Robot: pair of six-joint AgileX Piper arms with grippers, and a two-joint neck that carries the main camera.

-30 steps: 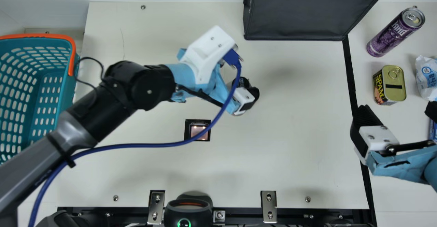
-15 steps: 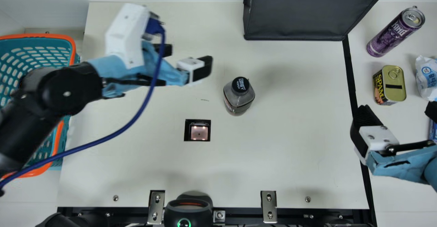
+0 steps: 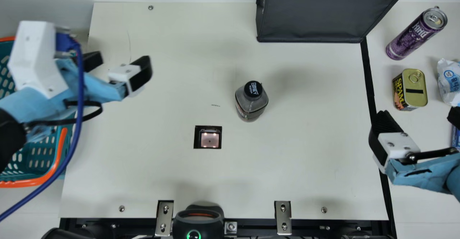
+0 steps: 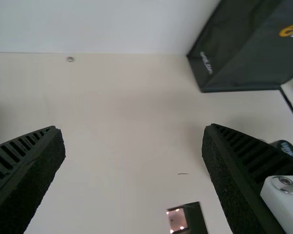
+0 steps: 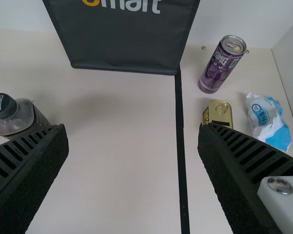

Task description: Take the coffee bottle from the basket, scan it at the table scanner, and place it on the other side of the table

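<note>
Near the scanner (image 3: pixel 210 140), the coffee bottle (image 3: pixel 251 100) stands upright, black-capped, square-shouldered. Open tabletop (image 3: pixel 305 142) spreads around it to a black strip (image 3: pixel 367 73). The left gripper (image 3: pixel 123 63) and right gripper (image 3: pixel 418 114) are both open.

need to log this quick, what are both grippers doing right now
Left gripper: open, holding nothing, over the table's basket side
Right gripper: open, holding nothing, near the black line
</note>
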